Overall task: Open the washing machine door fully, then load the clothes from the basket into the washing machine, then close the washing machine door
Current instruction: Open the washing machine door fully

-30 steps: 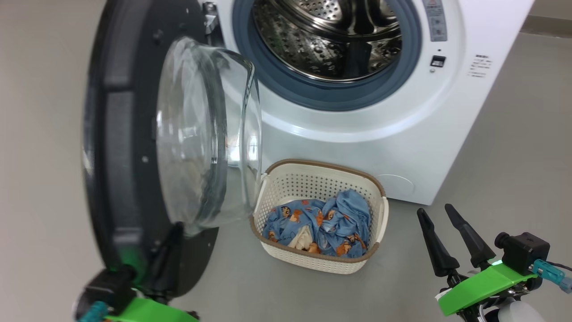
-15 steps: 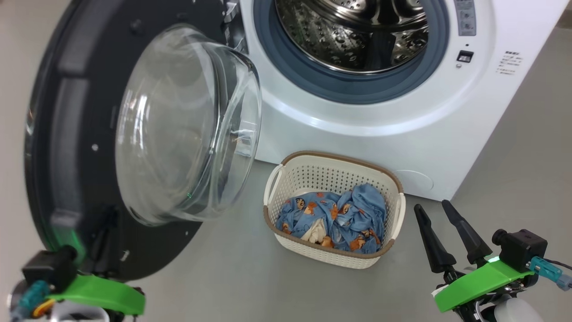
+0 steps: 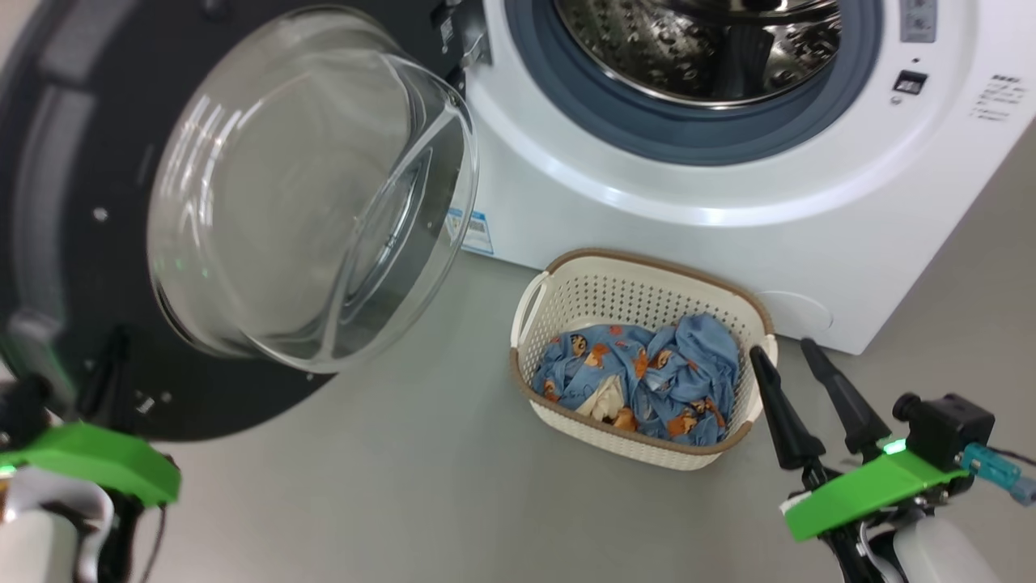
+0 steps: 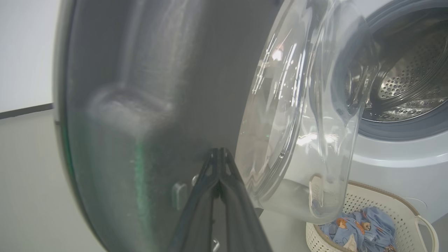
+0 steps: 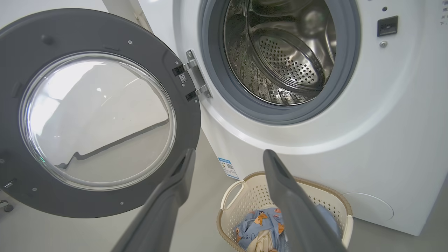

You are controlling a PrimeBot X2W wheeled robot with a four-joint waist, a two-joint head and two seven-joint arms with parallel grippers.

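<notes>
- Head view: the washing machine door hangs swung out to the left of the washing machine. The basket sits on the floor at the machine's foot, holding the clothes, just beside the wide-spread right end effector.
- Left wrist view: the left end effector, pinched together and empty, points at the door's black ring.
- Right wrist view: the clothes lie ahead of and below the right end effector, which looks the nearer of the two.

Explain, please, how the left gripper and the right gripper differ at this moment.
The left gripper is shut, the right gripper open. The left gripper's tips sit at the dark inner face of the washing machine door; the right gripper hangs free near the basket. Both hold nothing.
</notes>
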